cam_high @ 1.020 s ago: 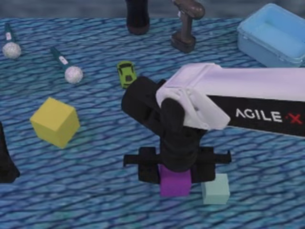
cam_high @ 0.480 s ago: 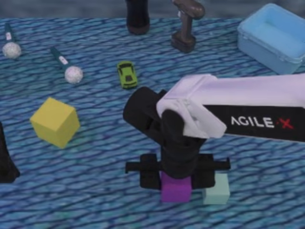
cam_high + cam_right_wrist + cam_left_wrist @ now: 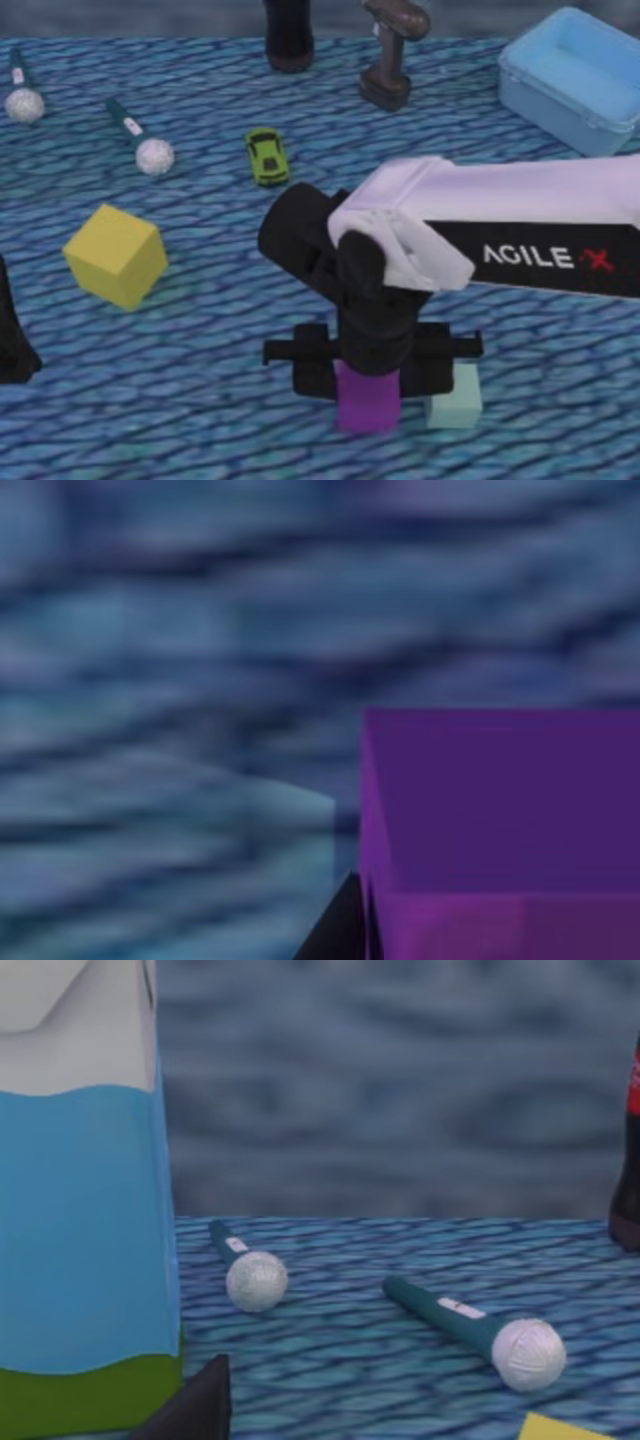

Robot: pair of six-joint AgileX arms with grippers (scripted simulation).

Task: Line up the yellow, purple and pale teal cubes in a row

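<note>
My right gripper (image 3: 367, 385) reaches down at the front middle of the table and is shut on the purple cube (image 3: 367, 405). Close up in the right wrist view, the purple cube (image 3: 500, 810) has a dark fingertip (image 3: 340, 930) pressed against its side. The pale teal cube (image 3: 455, 405) sits just to the purple cube's right, nearly touching it. The large yellow cube (image 3: 115, 255) lies far off at the left, turned at an angle; its corner (image 3: 570, 1430) shows in the left wrist view. My left gripper (image 3: 12, 345) is parked at the left edge, open.
A light blue lidded box (image 3: 575, 75) stands at the back right. A lime-green toy car (image 3: 266, 155), two microphones (image 3: 140, 135) (image 3: 22, 95), a dark bottle (image 3: 288, 35) and a brown tool (image 3: 390, 60) lie along the back. A blue-and-white carton (image 3: 85, 1210) fills the left wrist view's side.
The right arm lowered slightly, keeping the purple cube beside the teal cube. The left arm and the yellow cube stayed still.
</note>
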